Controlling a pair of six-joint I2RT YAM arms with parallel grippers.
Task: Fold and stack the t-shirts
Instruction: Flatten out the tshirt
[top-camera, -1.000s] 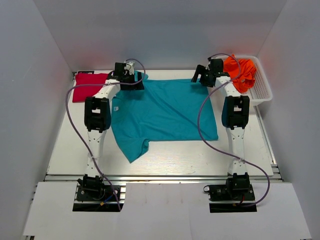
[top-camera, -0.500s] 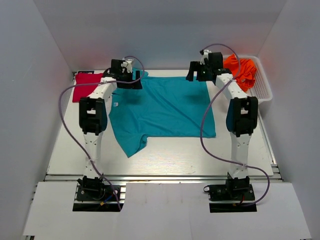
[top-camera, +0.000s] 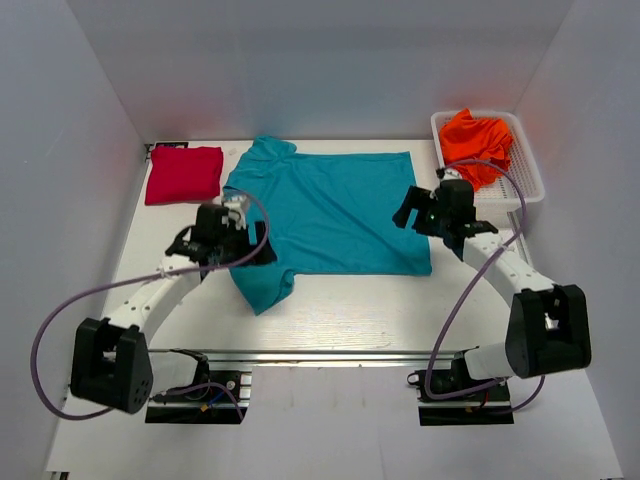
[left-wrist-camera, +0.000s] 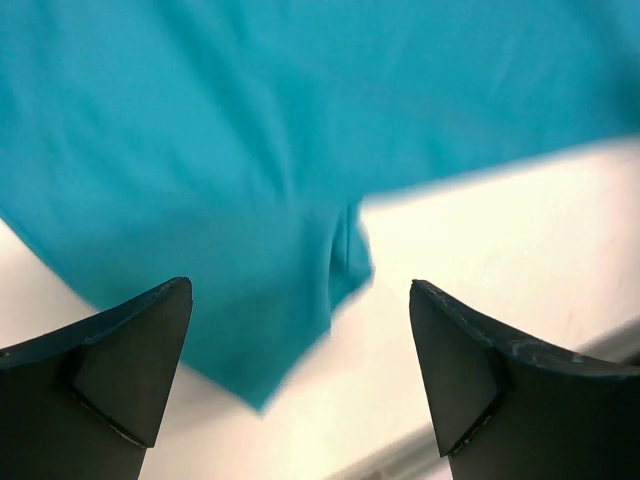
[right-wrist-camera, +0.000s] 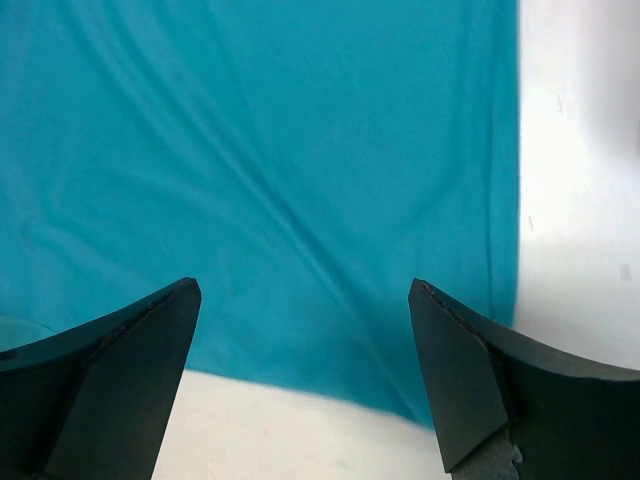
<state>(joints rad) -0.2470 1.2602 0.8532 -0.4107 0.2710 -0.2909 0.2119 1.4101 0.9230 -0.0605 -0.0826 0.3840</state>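
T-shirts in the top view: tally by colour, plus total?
teal t-shirt: 1, spread out flat
red t-shirt: 1, folded at the far left
orange t-shirt: 1, bunched in the white basket
Total: 3

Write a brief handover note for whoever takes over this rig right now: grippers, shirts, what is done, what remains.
Left gripper: jaws open, empty, above the near sleeve of the teal cotton t-shirt.
Right gripper: jaws open, empty, above that shirt's right edge.
Teal shirt lies spread flat on the white table, unfolded.
Crimson red t-shirt is folded, far left.
Bright orange t-shirt sits crumpled in the white plastic basket, far right.
Left: fold teal and orange, stack all.
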